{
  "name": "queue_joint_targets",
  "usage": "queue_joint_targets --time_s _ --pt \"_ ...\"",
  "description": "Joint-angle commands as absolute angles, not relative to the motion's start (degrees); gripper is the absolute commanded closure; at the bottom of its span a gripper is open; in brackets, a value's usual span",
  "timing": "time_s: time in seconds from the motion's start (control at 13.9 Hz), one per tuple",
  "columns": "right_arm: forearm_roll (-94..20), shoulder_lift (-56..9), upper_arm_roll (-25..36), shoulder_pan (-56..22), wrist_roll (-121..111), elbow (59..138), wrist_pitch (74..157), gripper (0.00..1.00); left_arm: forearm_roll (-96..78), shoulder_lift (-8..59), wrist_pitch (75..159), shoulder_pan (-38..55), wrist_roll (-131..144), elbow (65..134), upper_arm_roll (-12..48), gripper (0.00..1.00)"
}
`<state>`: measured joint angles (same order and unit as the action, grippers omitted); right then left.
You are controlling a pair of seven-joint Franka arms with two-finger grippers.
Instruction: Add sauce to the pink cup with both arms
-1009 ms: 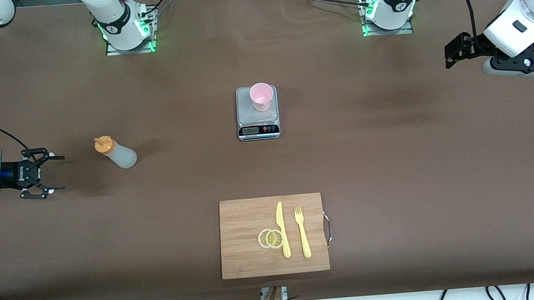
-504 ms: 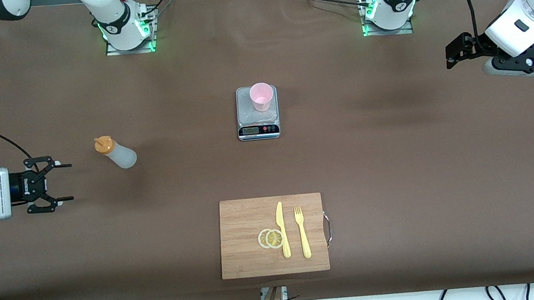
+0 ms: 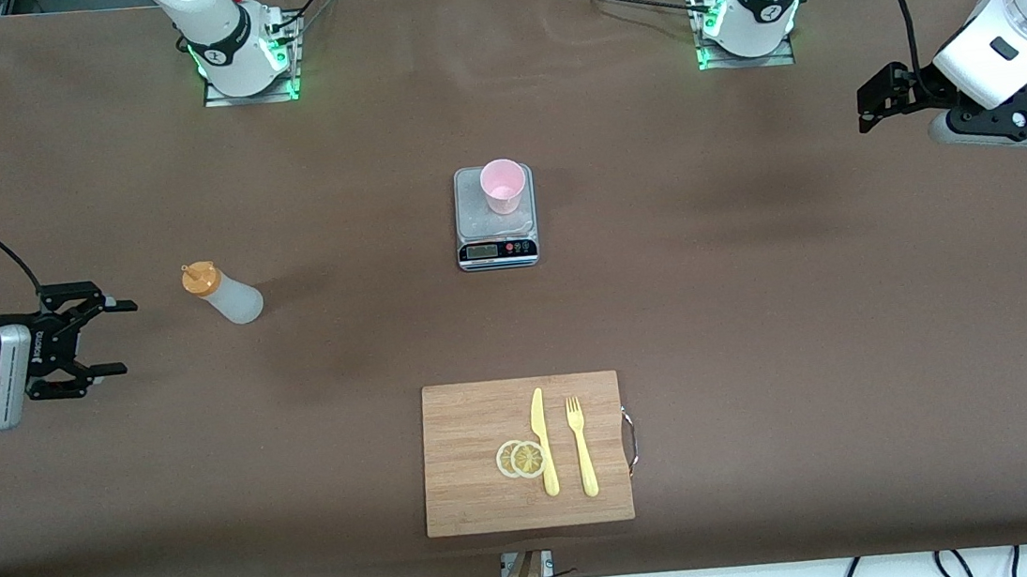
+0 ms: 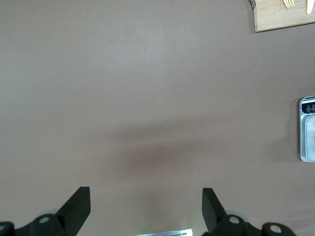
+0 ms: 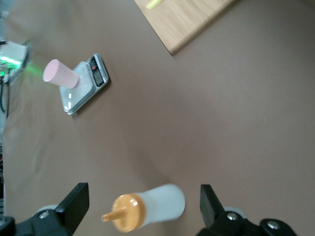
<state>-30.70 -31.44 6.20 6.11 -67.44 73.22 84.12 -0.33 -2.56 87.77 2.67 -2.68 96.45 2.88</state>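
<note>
Cutlery comes first, nearest the front camera: a yellow plastic knife (image 3: 541, 440) and a yellow plastic fork (image 3: 581, 446) are laid side by side on a rectangular bamboo cutting board (image 3: 478, 509), with two thin lemon slices (image 3: 520, 458) touching the knife. None of it is needed for the pour, and it is well apart from the action.

Farther up the table, toward the right arm's end, the right gripper (image 3: 108, 338) is seen raised beside the translucent squeeze bottle with the orange nozzle cap (image 3: 223, 293). Its jaws are spread wide and pointed steeply down toward the table, and in the right wrist view the bottle (image 5: 145, 208) is framed between the two fingers, not yet touched. A grasp on the soft body is judged the likely purpose of that line-up.

Farther again, at the table's middle, the small pink plastic cup (image 3: 503, 186) is stood upright on a silver digital kitchen scale (image 3: 497, 245), presumably so the added sauce can be weighed. Whether sauce is already inside cannot be told.

Toward the left arm's end, the left gripper (image 3: 877, 97) is held up over bare table, jaws spread on nothing, as the left wrist view shows; this arm is waiting.
</note>
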Motion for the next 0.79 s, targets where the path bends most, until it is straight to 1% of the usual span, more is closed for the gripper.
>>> queue_joint_targets --time_s 0.0,0.36,0.58,0.72 --pt "-23.0 -25.7 4.4 4.2 -53.4 75.1 84.6 0.0 -0.1 -1.7 86.5 2.9 -3.9 94.5 2.7 0.0" --pt "-10.5 -18.4 1.1 1.9 -34.4 78.8 84.0 0.0 -0.2 -1.7 86.4 2.9 -3.9 94.6 2.7 0.0" --pt "-8.4 -12.8 0.7 0.8 -23.9 84.0 83.7 0.0 -0.2 -1.7 86.4 2.9 -3.9 94.6 2.7 0.0" --pt "-8.0 -10.6 0.6 -0.8 -14.5 86.4 83.0 0.0 -0.2 -1.7 86.4 2.9 -3.9 94.6 2.7 0.0"
